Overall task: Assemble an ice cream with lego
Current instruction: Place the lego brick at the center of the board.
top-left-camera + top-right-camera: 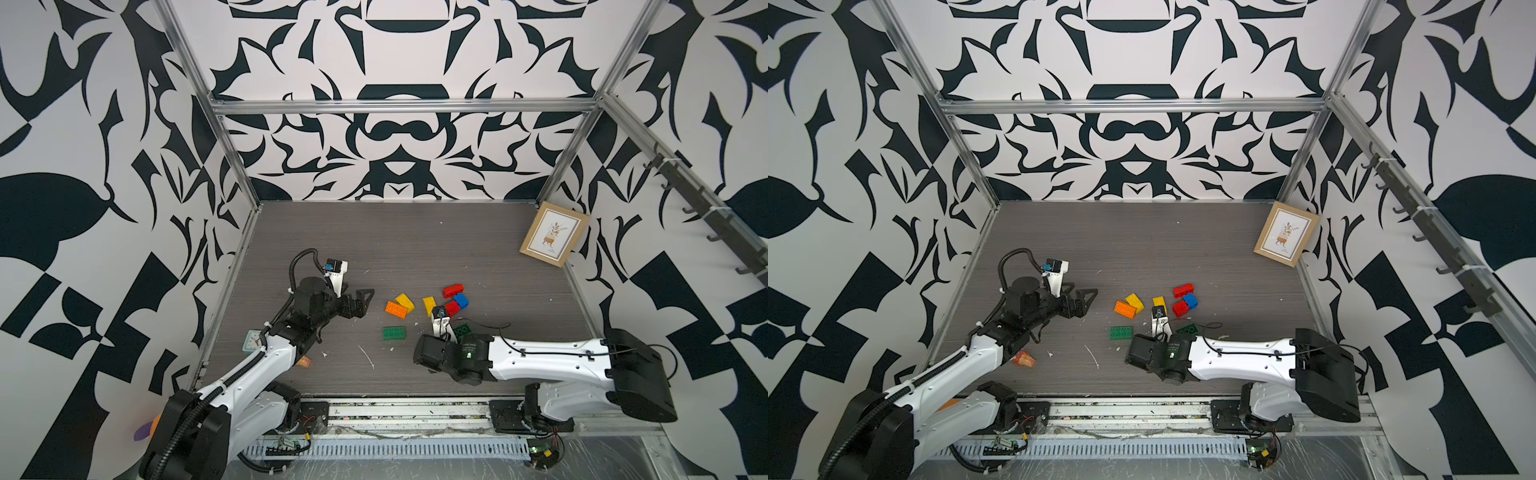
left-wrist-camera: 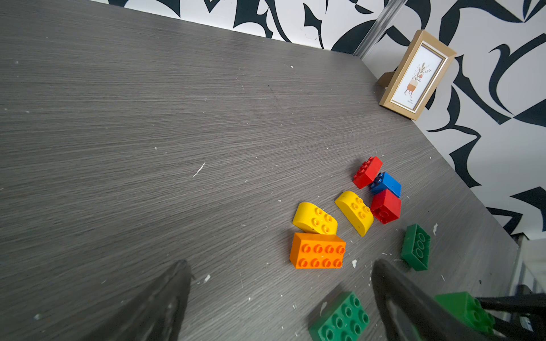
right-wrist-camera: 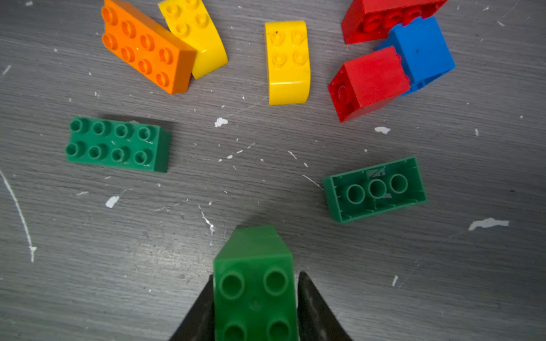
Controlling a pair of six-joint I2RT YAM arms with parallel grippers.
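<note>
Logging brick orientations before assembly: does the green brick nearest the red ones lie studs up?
No: the green brick lies upside down, its hollow underside with three round tubes facing up.

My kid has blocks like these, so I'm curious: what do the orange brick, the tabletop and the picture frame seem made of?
Orange brick: moulded plastic, smooth and slightly glossy; crisp round studs, light glinting on them.
Tabletop: grey, matte, fine wood grain with white flecks; likely printed laminate, though solid wood cannot be excluded.
Picture frame: pale tan, matte; wood or wood-look, hard to tell.
</note>
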